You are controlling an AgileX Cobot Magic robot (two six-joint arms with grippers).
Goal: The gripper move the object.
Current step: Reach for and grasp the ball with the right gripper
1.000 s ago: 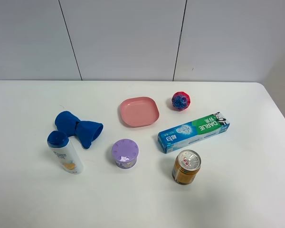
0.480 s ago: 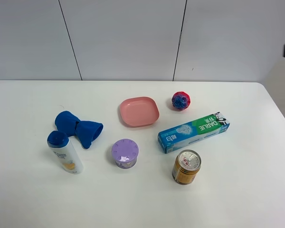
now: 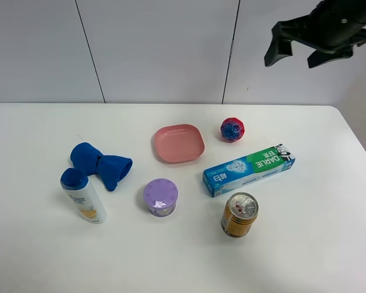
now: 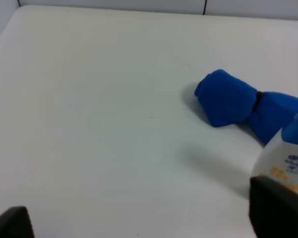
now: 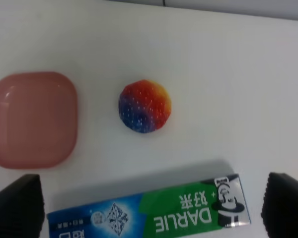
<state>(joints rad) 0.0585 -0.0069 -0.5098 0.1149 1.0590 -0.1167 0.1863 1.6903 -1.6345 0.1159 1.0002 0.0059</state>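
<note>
The small bumpy multicoloured ball [image 3: 232, 129] lies on the white table between the pink dish and the toothpaste box; it also shows in the right wrist view [image 5: 144, 106]. My right gripper [image 3: 291, 60], a black claw, hangs open and empty high above and to the right of the ball; in the right wrist view [image 5: 151, 208] its fingertips [image 5: 19, 204] stand wide apart. My left gripper [image 4: 144, 220] is open and empty over the table's left part, and it does not show in the exterior view.
A pink dish [image 3: 178, 143], a toothpaste box [image 3: 248, 170], a gold can [image 3: 238, 214], a purple lidded tub [image 3: 160, 196], a blue cloth [image 3: 100, 164] and a white bottle with a blue cap [image 3: 83, 195] stand on the table [image 3: 43, 256].
My right arm has come into the exterior view at the top right and moved left, toward the space above the ball. Nothing on the table has moved.
</note>
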